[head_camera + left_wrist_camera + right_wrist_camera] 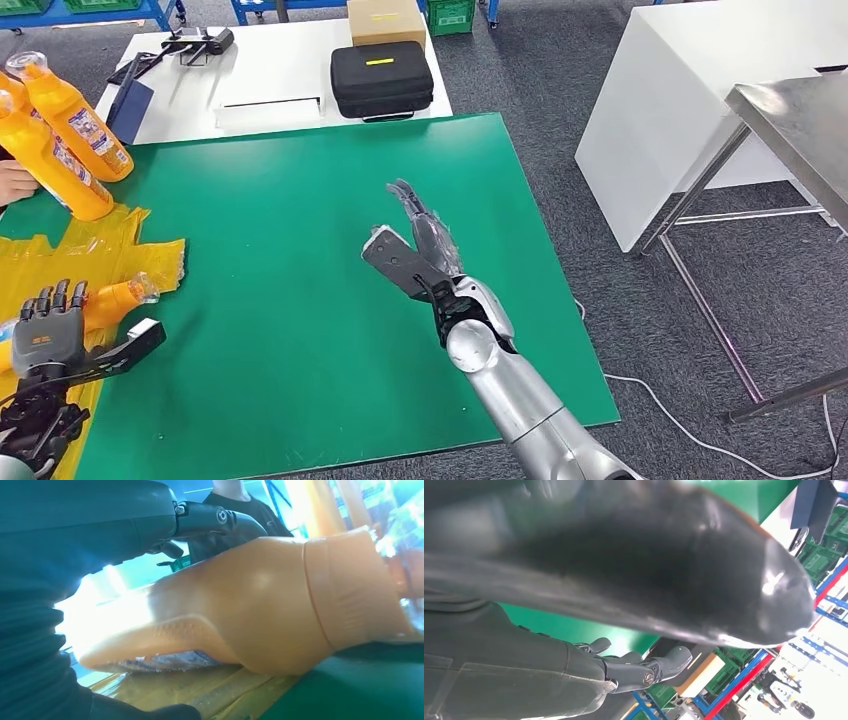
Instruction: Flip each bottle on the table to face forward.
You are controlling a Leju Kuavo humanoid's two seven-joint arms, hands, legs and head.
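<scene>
Closest to the head camera, the left hand [48, 335] reaches open over a lying orange bottle [118, 297], whose neck pokes out just past the fingers over crinkled yellow plastic [100, 250]; that reach looks meant for turning it label-forward. Well ahead of this hand, a person's hand [14, 183] steadies two more bottles [62, 135], probably awaiting their turn. Over the green worktop [290, 330], the right hand [425, 245] hovers empty, fingers extended, apparently kept clear.

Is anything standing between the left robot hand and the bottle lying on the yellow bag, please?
Nothing visible does: the left robot hand is already at the lying bottle, with its fingers over the bottle's body.
</scene>
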